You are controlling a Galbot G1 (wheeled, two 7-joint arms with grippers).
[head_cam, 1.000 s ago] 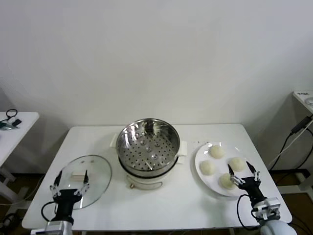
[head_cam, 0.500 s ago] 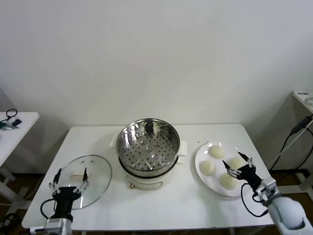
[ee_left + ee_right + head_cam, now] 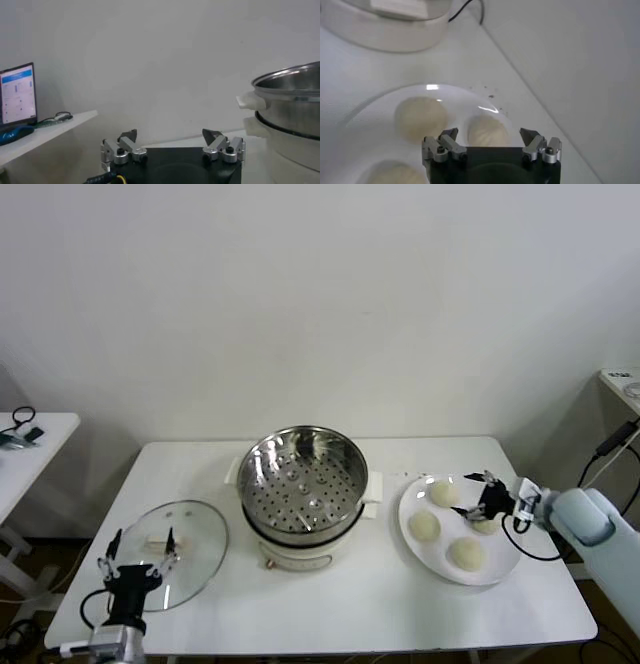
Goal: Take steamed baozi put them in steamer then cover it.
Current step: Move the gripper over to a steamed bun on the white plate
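Observation:
Four cream-white baozi lie on a white plate (image 3: pixel 432 558) at the right: one at the back (image 3: pixel 443 493), one on the left (image 3: pixel 424 527), one at the front (image 3: pixel 466 553), and one on the right (image 3: pixel 488 525) partly hidden by my right gripper (image 3: pixel 473 496). The right gripper is open, reaches in from the right and hovers over that bun; in the right wrist view the bun (image 3: pixel 487 131) lies between the spread jaws (image 3: pixel 489 134). The steel steamer (image 3: pixel 303 484) stands open mid-table. The glass cover (image 3: pixel 175 552) lies flat at the left. My left gripper (image 3: pixel 133 554) is open at its front edge.
The table's front edge runs just below the left gripper and the plate. The left wrist view shows the steamer's side (image 3: pixel 295 95) and a lit screen (image 3: pixel 17 92) on a side table. Another side table with cables (image 3: pixel 20 434) stands at the far left.
My right arm has swung from the table's front edge round to the right side, and its open gripper now reaches over the plate's right-hand baozi. The left gripper has hardly moved.

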